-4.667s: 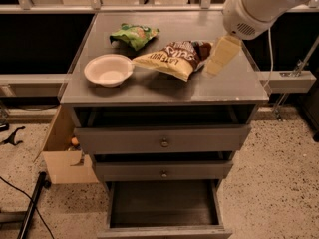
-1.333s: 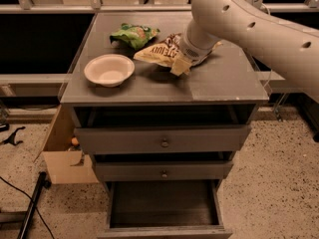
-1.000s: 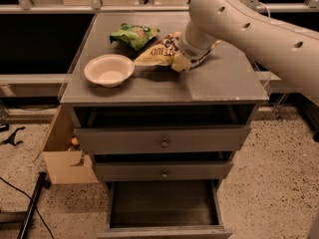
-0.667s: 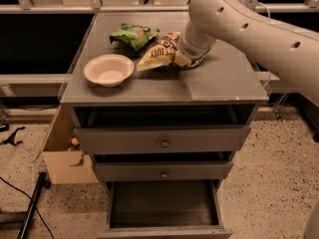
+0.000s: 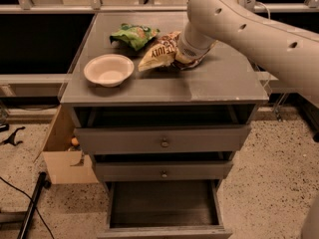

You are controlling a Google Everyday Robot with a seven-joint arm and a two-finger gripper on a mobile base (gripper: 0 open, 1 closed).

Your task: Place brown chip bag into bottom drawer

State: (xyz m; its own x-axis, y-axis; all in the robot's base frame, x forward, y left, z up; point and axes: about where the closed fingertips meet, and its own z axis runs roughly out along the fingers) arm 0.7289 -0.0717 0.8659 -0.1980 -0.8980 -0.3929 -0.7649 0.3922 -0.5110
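Spotting the brown chip bag (image 5: 157,54) on the grey cabinet top (image 5: 224,78), just right of the white bowl (image 5: 108,69) and a touch farther back, pale yellow end toward that bowl, dark end tucked under the arm. Finding the gripper (image 5: 185,59) at that dark end, farther right of the bowl, buried behind the wrist, so cannot tell whether clamped on the bag or loose. Noting the green chip bag (image 5: 134,34) behind the bowl, just beside the brown one, and far below the bowl the bottom drawer (image 5: 162,205) pulled open under two knobbed drawers (image 5: 162,141).
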